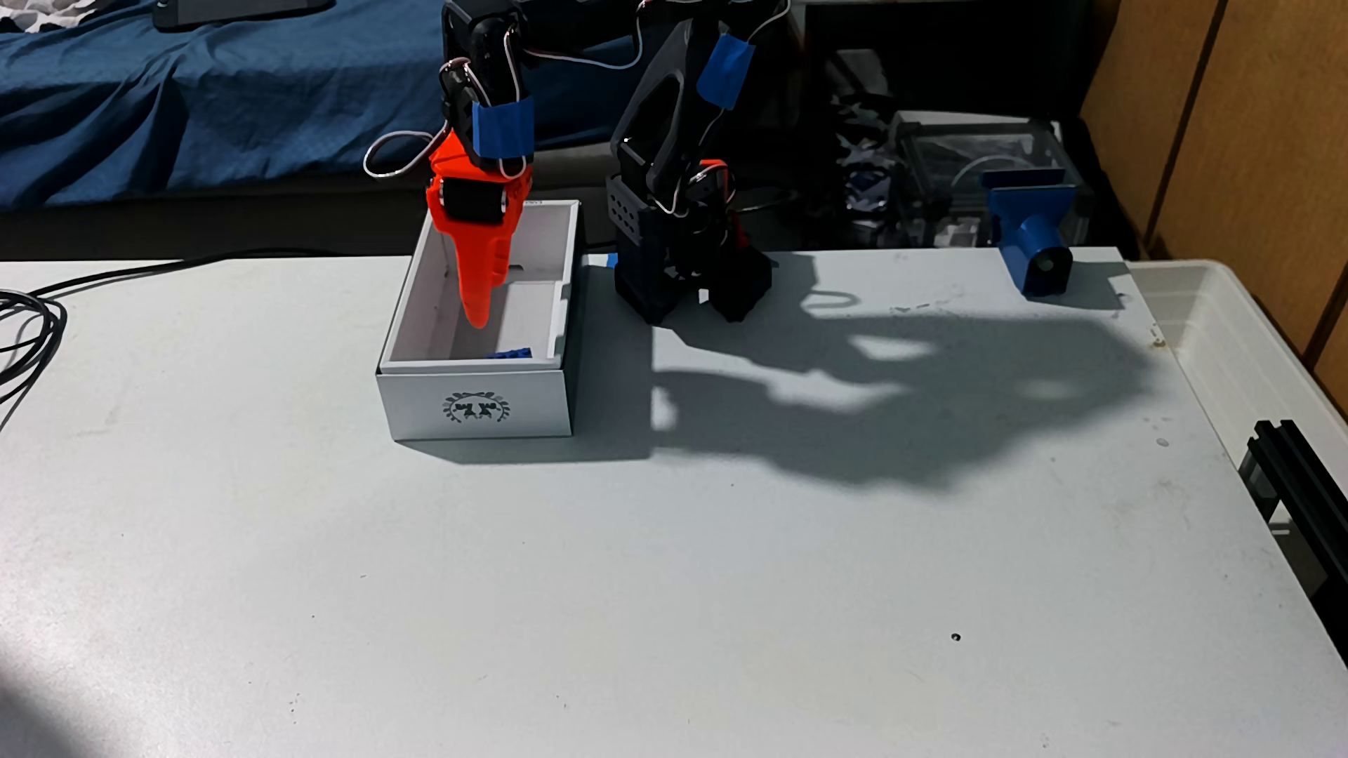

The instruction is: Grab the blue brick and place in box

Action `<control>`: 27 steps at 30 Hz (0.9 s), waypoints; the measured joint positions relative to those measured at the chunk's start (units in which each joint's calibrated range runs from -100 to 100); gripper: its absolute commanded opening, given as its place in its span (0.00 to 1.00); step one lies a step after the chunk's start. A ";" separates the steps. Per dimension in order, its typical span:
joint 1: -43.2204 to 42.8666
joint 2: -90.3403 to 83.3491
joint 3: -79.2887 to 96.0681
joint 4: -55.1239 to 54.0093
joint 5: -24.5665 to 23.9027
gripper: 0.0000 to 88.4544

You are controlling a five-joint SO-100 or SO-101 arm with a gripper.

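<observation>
Orange end effector (478, 317) pointing down into the white cardboard box (474, 404), tip low inside, fingers seen together as one tapered point, nothing held. Blue brick (508, 355) lying on the box floor just below and right of the tip, tight behind the near wall with the wreath emblem (476, 408). Black arm base (689, 280) to the right on the pale surface (656, 583). Blue printed bracket (1032, 233) far right, well apart. Black cables (29, 328) far left.
</observation>
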 measured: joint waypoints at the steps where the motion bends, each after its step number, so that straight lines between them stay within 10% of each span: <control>1: 0.00 0.00 -1.16 0.97 0.00 0.26; 10: -6.20 -0.08 -23.33 12.21 -8.16 0.26; 27: -37.56 -0.08 -30.84 1.58 -28.11 0.25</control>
